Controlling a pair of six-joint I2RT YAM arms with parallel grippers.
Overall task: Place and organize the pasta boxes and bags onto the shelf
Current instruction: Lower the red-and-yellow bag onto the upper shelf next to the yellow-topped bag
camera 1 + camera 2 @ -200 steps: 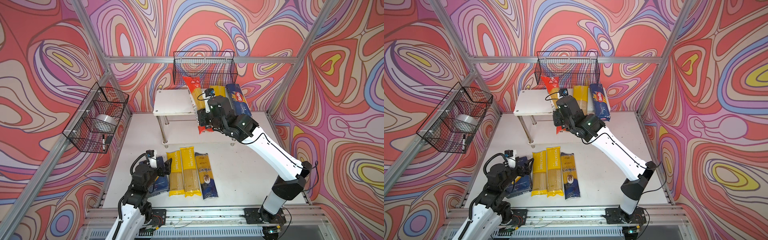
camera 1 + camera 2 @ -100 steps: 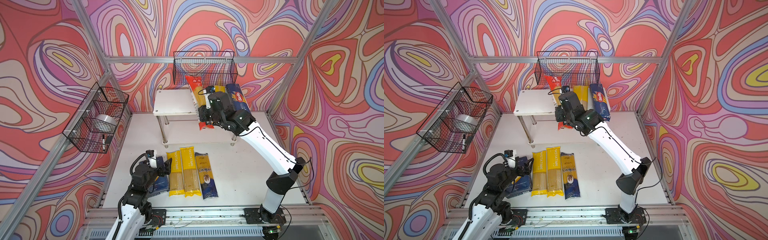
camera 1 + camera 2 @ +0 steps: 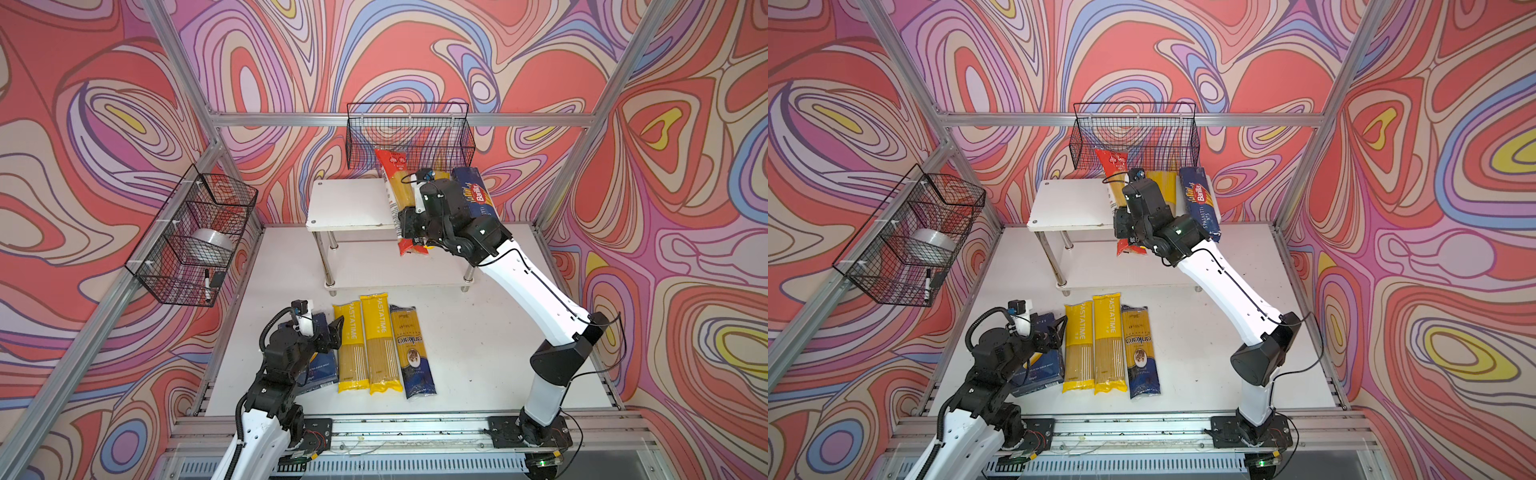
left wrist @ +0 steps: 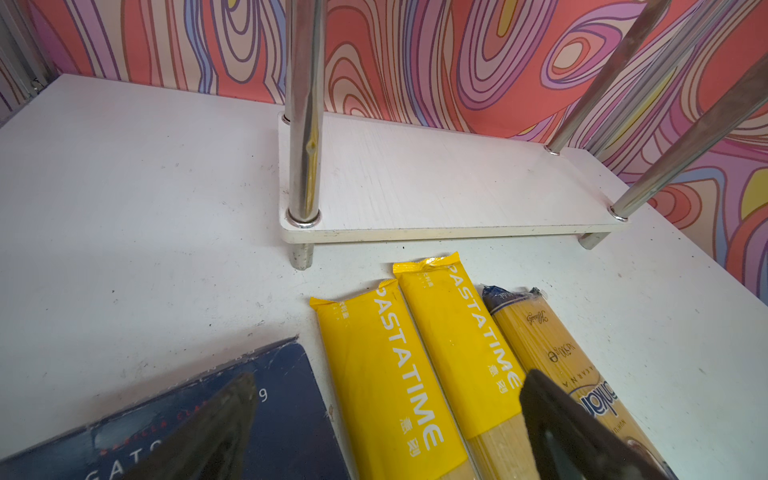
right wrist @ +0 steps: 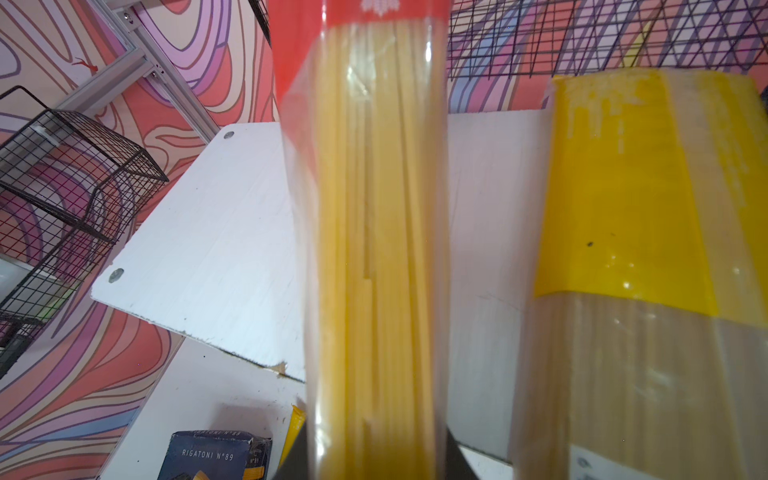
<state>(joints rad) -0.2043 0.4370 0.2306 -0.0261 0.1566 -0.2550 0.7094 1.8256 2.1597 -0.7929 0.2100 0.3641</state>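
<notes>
White matte tabletop (image 3: 478, 332) taken as landmark; faint scuffs and specks seen on it in left wrist view (image 4: 124, 208). Tabletop enclosed on left, far and right sides by swirl-printed wall panels (image 3: 104, 124) in red, pink, purple, blue, yellow. Silver aluminium frame bars (image 3: 291, 120) run up panel corners and across far wall above tabletop. Long black wire mesh basket (image 3: 409, 135) hung above tabletop's far edge. Stepped black wire mesh basket (image 3: 191, 237) hung above tabletop's left edge; silvery tape roll (image 3: 210, 247) and black marker (image 3: 206, 284) held inside. Grey slotted metal rail (image 3: 415, 428) fixed along tabletop's near edge. Light even, shadows soft.
</notes>
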